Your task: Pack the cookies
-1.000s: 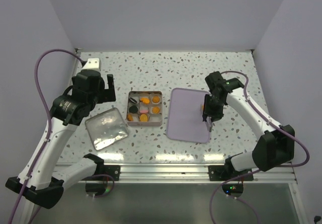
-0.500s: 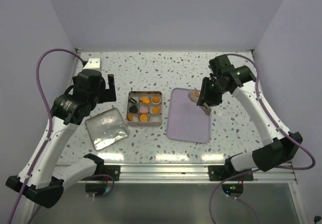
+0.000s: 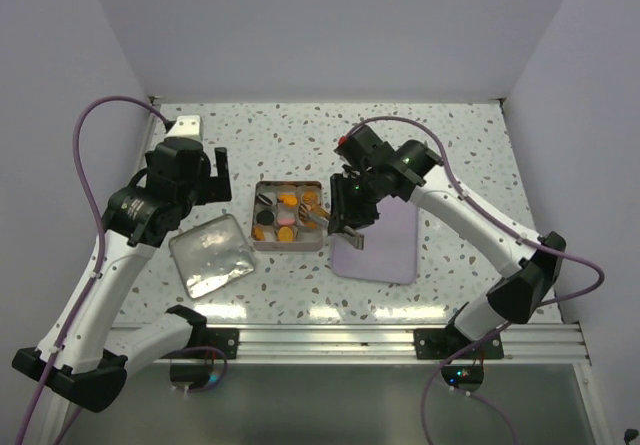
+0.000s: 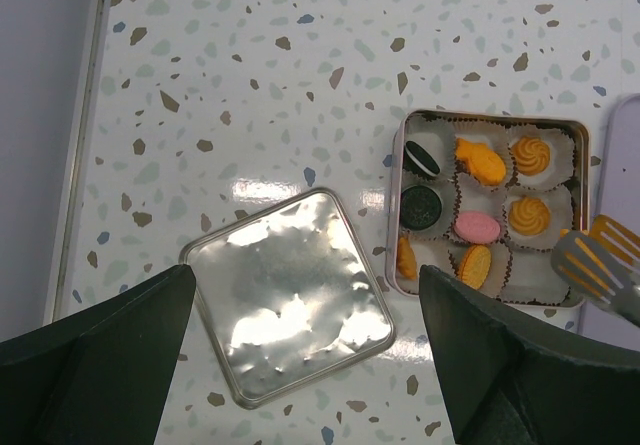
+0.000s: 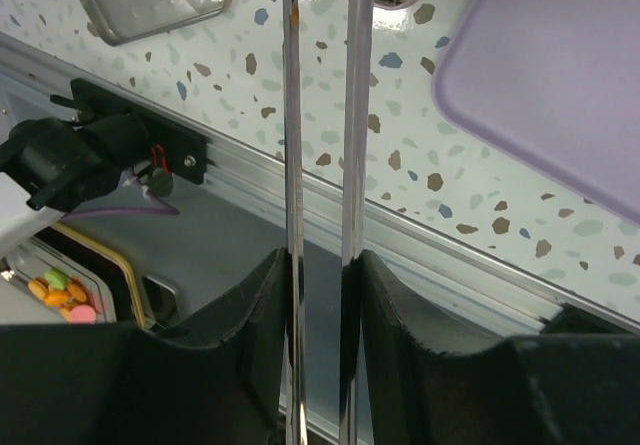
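The cookies lie in paper cups inside a square tin (image 3: 288,249), (image 4: 490,116): two black ones (image 4: 420,205), a pink one (image 4: 477,227) and several orange ones (image 4: 531,215). My right gripper (image 3: 350,215), (image 5: 320,265) is shut on metal tongs (image 5: 318,115), whose slotted tips (image 4: 585,265) hover at the tin's right edge. An orange cookie (image 4: 612,237), (image 3: 318,208) sits between those tips. My left gripper (image 3: 215,170), (image 4: 305,285) hangs open above the tin's lid (image 4: 290,295), holding nothing.
The shiny lid (image 3: 210,255), (image 5: 150,0) lies left of the tin. A purple mat (image 3: 385,240), (image 5: 560,95) lies right of it. A small white bracket (image 3: 183,125) sits on my left arm's wrist. The table's metal front rail (image 3: 330,340) runs along the near edge.
My right arm has swung left from over the purple mat to the tin's right edge, carrying the tongs and the orange cookie. The left arm has stayed still.
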You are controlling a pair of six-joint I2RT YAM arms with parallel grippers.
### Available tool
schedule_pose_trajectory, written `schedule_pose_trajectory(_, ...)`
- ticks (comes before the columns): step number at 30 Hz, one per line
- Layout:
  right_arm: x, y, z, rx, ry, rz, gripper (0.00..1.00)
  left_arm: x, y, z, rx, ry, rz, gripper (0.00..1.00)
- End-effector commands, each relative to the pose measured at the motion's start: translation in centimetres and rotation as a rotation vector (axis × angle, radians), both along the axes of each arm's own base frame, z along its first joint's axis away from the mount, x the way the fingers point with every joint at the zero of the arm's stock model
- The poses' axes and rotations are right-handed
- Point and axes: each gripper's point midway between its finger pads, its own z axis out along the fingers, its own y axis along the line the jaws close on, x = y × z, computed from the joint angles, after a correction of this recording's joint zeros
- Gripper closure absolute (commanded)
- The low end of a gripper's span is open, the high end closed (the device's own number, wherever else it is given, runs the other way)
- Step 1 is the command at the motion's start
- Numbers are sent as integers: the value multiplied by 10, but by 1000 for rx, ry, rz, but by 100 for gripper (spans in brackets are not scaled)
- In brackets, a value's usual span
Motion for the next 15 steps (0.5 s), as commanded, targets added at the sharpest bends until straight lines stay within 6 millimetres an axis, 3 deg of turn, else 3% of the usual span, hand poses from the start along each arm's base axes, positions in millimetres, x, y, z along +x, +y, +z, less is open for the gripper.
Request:
schedule_pose_trajectory(1, 2, 23, 1, 55, -20, 13, 71, 3, 2, 16, -7, -53, 9, 0)
schedule_pose_trajectory(6, 6, 27, -18, 27, -2, 23, 71, 0, 2, 12, -25, -43, 17, 0)
schedule_pose_trajectory(15, -3, 15, -48, -32, 24, 35, 70, 1, 5, 11, -32, -37, 29, 0)
